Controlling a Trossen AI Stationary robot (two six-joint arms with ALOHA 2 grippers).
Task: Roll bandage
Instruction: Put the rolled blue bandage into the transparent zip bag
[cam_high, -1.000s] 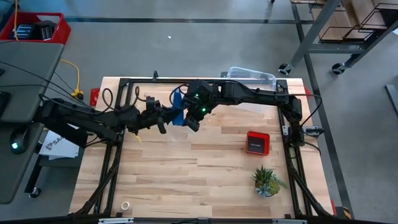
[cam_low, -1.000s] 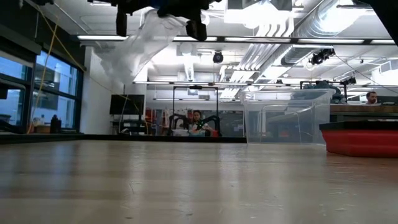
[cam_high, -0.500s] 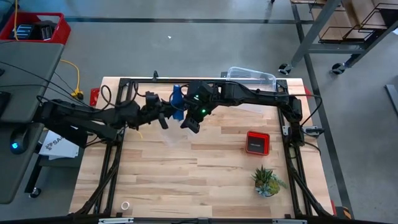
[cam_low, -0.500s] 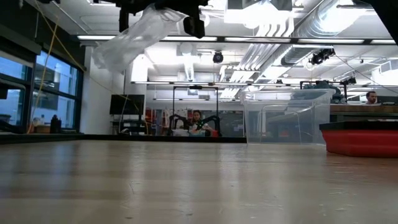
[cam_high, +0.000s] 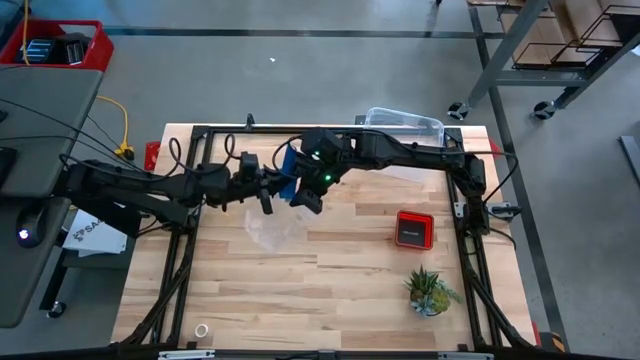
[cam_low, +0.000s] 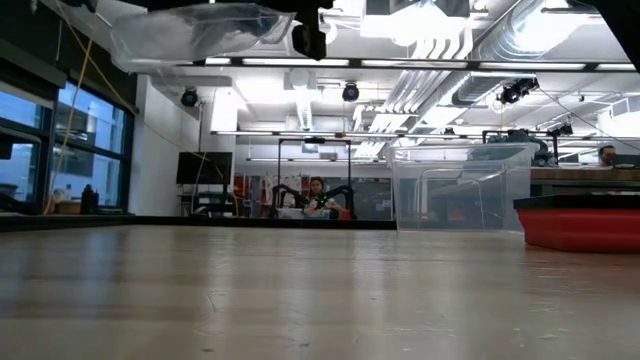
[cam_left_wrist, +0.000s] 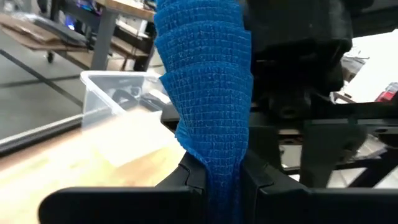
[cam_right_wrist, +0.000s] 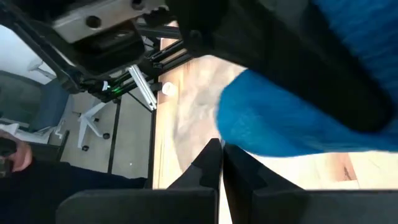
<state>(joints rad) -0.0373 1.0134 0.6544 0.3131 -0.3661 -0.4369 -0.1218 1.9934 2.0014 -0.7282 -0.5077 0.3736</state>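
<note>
The bandage (cam_left_wrist: 205, 81) is a bright blue mesh strip gathered in folds, held high over the table's middle (cam_high: 288, 168). My left gripper (cam_left_wrist: 221, 186) reaches in level from the table's left (cam_high: 268, 190) and is shut on it. My right gripper (cam_right_wrist: 219, 163) is shut just right of the bandage (cam_high: 308, 197), with the blue fabric (cam_right_wrist: 280, 124) close beside its fingers. A crinkled clear plastic bag (cam_low: 190, 30) stretches nearly level at gripper height, and one end of it reaches the right gripper's fingers. My left gripper pinches the gathered lower end of the bandage (cam_left_wrist: 219, 163) between its two fingers, several layers together. The fingers come in level from the table's left. The strip fans out in folds beyond the fingertips, clear of the table. My right gripper is shut; whether it holds the clear bag I cannot tell.
A clear plastic box (cam_high: 405, 125) stands at the far right of the table. A red-and-black square device (cam_high: 414, 228) and a small potted plant (cam_high: 430, 290) sit on the right side. A small white ring (cam_high: 202, 330) lies near the front left corner.
My left gripper has rolled about its own line while staying in place. The clear bag, which hung slanting down to the left, has swung up and now lies nearly level at gripper height. The bandage stays in the left fingers.
</note>
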